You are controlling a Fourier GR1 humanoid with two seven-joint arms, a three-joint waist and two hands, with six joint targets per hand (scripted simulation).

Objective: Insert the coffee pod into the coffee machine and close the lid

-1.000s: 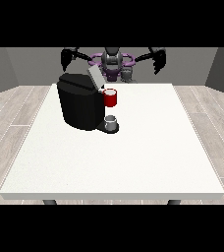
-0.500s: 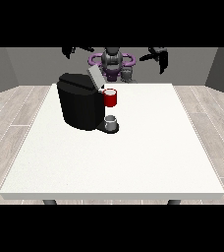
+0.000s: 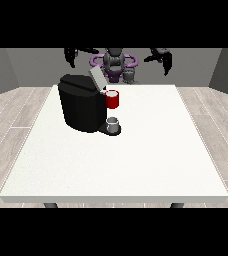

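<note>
- The table (image 3: 136,165) is white and large, and the robot (image 3: 115,62) stands behind its far edge.
- The coffee machine (image 3: 81,102) is black and stands on the left part of the table, toward the far side.
- The lid (image 3: 96,77) of the machine is open; it stands tilted up at the top of the machine.
- A red thing at the machine (image 3: 112,99) sits at the machine's right side, just under the lid.
- A grey thing (image 3: 113,122) stands on the machine's low base, directly below the red thing; I cannot tell if it is the pod.
- Another grey thing (image 3: 130,76) shows at the far edge of the table, just in front of the robot; I cannot tell what it is.
- The hand at the view's left (image 3: 71,55) is raised in the air, above and behind the machine, well apart from it. It holds nothing. How its fingers lie, I cannot tell.
- The hand at the view's right (image 3: 163,59) is also raised, well apart from the machine and above the far right of the table. It holds nothing, and the state of its fingers I cannot tell.
</note>
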